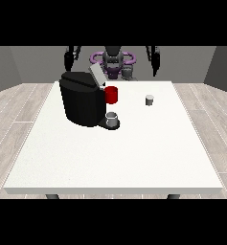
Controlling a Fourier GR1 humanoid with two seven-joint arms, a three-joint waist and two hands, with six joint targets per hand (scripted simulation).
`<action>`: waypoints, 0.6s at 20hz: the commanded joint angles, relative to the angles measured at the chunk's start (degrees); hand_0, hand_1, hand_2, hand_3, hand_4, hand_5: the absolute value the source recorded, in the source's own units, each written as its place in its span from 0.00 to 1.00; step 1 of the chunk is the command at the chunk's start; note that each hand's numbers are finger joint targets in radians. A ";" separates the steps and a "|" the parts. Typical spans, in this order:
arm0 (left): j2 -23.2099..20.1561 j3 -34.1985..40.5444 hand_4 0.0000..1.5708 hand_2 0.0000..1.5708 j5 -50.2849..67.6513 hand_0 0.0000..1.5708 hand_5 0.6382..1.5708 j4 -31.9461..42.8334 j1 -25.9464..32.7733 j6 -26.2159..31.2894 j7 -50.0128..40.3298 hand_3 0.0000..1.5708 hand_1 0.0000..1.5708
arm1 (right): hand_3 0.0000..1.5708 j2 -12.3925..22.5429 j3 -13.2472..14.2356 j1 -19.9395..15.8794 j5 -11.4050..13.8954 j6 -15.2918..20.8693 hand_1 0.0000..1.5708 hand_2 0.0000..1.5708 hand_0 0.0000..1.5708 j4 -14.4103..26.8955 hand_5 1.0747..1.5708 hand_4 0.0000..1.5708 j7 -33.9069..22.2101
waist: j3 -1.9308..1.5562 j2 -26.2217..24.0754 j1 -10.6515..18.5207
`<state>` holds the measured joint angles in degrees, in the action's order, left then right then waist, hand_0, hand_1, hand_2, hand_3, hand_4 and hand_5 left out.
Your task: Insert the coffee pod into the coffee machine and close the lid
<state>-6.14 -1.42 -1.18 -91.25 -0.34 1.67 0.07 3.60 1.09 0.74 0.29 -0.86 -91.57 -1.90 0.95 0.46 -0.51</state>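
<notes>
**Both hands up, pod waiting on the table**

The hand at the view's left (70, 58) and the hand at the view's right (154, 58) hang raised beside the robot, far back. I cannot tell how their fingers lie. The small grey coffee pod (149, 99) stands on the white table (115, 158), well apart from the black coffee machine (82, 98), whose lid (96, 75) is tilted up.

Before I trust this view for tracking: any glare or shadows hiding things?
Front view: even light, no glare on the table; the black coffee machine shows little surface detail; only a faint shadow under the small grey pod.
</notes>
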 commanded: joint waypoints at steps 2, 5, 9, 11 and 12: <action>0.89 -0.32 0.20 0.00 1.87 0.00 1.00 -1.70 3.00 2.15 1.37 0.00 0.00 | 0.00 1.07 0.78 0.54 -0.20 -1.16 0.00 0.00 0.00 2.32 1.00 0.08 -1.03 | -0.95 -2.50 2.03; -0.61 2.55 0.20 0.00 6.25 0.00 1.00 -3.75 4.24 5.15 2.83 0.00 0.00 | 0.00 3.31 3.04 4.35 -1.68 -3.93 0.00 0.00 0.00 4.56 1.00 0.08 3.52 | -0.96 -3.30 2.20; 1.27 0.70 0.17 0.00 4.61 0.00 1.00 -1.63 7.62 5.96 12.54 0.00 0.00 | 0.00 -3.20 5.57 2.30 -0.44 6.27 0.00 0.00 0.00 3.73 1.00 0.06 8.78 | -0.94 -3.12 2.08; 3.40 -0.92 0.17 0.00 3.34 0.00 1.00 -3.23 4.92 3.53 9.44 0.00 0.00 | 0.00 -2.20 7.50 -0.21 -1.46 6.24 0.00 0.00 0.00 5.93 1.00 0.12 10.16 | -0.97 -1.77 2.03; 1.91 -2.33 0.15 0.00 -0.51 0.00 1.00 -4.36 8.26 3.13 9.12 0.00 0.00 | 0.00 -2.26 6.91 0.94 -1.37 6.37 0.00 0.00 0.00 5.21 1.00 0.09 8.32 | -0.96 -3.45 2.57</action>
<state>-4.96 -1.26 2.17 -93.89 5.98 6.18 8.51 1.86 6.19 2.43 -0.51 3.58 -87.79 4.95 0.04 -2.62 1.51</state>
